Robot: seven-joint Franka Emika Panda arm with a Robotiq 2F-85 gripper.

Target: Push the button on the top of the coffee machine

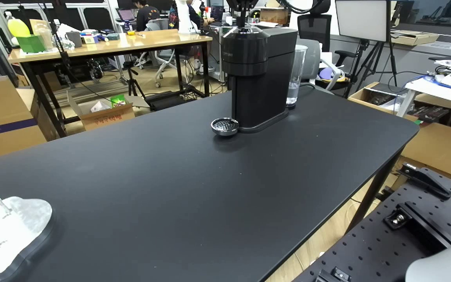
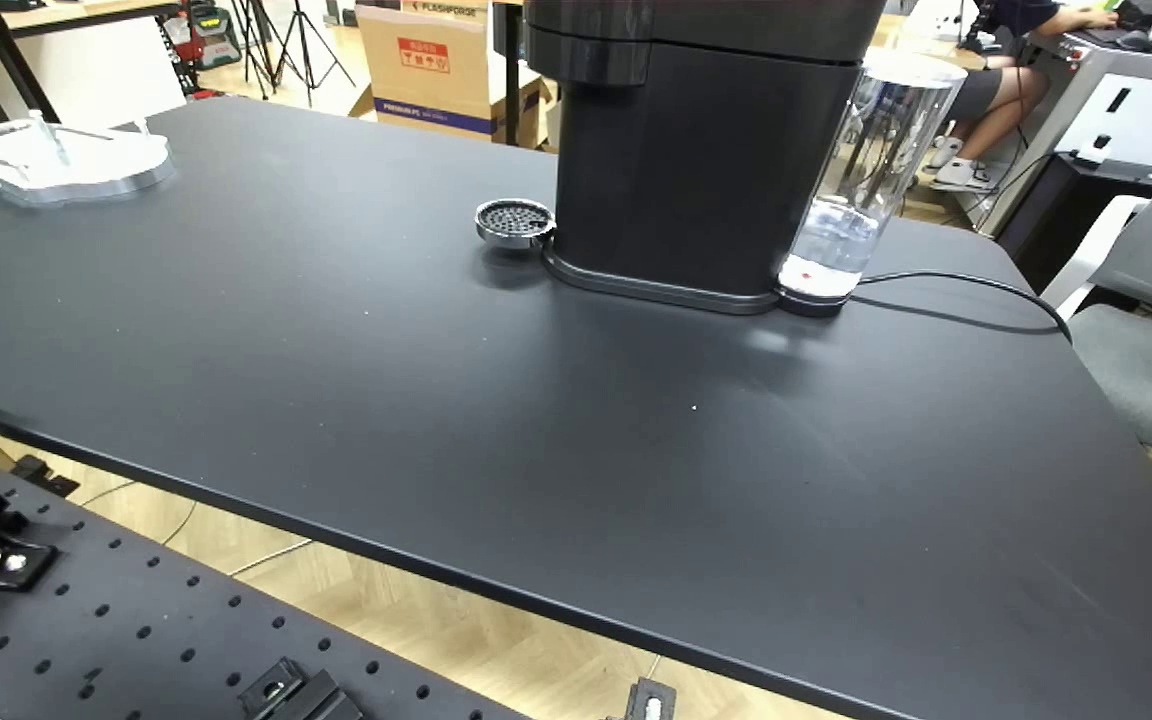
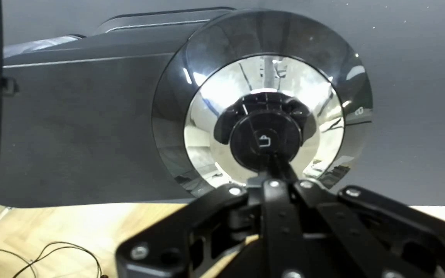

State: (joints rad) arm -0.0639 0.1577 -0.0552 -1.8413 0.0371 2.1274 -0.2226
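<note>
The tall black coffee machine (image 1: pixel 258 86) stands on the dark table. It also shows in an exterior view (image 2: pixel 686 170) with its top cut off by the frame. In the wrist view its round head has a shiny silver ring (image 3: pixel 211 127). A round black button (image 3: pixel 265 135) with a small white lock-like mark sits in the middle. My gripper (image 1: pixel 242 24) points down over the machine's top. In the wrist view the fingers of the gripper (image 3: pixel 272 164) are shut together with nothing between them. Their tips overlap the button's lower part; I cannot tell whether they press it.
A clear tank (image 2: pixel 841 190) with some water stands at the machine's back, with a cable (image 2: pixel 966 285) beside it. The round drip tray (image 1: pixel 225 126) sticks out at the base. A white flat board with pegs (image 1: pixel 18 223) lies at the table's far end.
</note>
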